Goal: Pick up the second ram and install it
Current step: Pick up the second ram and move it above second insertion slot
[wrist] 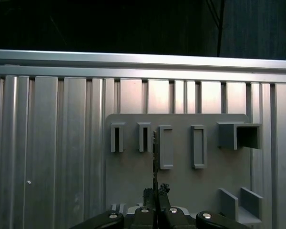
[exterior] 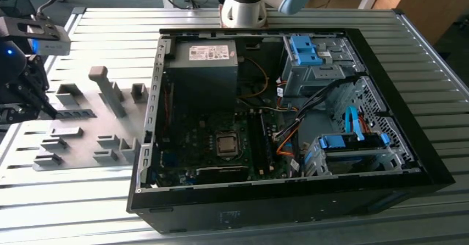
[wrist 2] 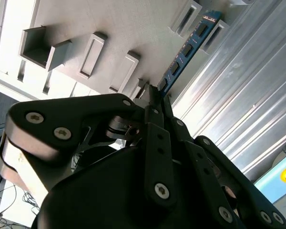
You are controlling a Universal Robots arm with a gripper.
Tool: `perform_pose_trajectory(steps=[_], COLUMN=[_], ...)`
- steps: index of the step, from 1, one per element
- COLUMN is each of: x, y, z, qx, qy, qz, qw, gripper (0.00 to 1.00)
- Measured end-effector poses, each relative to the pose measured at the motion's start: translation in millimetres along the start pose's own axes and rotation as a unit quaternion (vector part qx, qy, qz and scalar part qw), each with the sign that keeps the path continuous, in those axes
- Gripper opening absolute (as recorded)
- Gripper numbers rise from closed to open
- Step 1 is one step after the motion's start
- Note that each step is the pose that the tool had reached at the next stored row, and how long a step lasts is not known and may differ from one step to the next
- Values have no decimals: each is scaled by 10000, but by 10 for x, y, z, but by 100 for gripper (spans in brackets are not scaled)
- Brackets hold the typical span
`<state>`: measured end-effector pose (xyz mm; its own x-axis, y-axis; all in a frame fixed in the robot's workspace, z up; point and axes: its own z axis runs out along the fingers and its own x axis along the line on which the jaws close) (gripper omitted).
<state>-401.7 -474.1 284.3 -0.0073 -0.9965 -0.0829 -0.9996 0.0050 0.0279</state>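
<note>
The second ram (wrist 2: 186,50) is a thin blue-green strip with dark chips. My gripper (wrist 2: 155,98) is shut on its near end in the second wrist view. Its far end reaches between two grey fixture blocks (wrist 2: 218,29); I cannot tell whether it still sits in them. In the first wrist view the ram (wrist: 155,155) shows edge-on as a dark line rising from the gripper (wrist: 156,192) over the grey fixture plate (wrist: 133,171). In the exterior view the gripper (exterior: 33,105) hangs over the fixture plate (exterior: 84,94) at that view's left, well away from the motherboard (exterior: 212,140).
An open black computer case (exterior: 293,212) lies on the ribbed metal table (exterior: 73,201), with long black slots (exterior: 262,140) beside the processor socket (exterior: 227,145). Cables (exterior: 293,129) and blue drive bays (exterior: 352,143) fill the exterior view's right side. A tall grey post (exterior: 106,91) stands on the fixture plate.
</note>
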Motion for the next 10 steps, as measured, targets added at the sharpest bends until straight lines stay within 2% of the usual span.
perform_pose_trajectory(steps=[10], x=[-5], y=[2], z=[-59], qx=[0], qy=[0], qz=[0], qw=[10000], gripper=[14])
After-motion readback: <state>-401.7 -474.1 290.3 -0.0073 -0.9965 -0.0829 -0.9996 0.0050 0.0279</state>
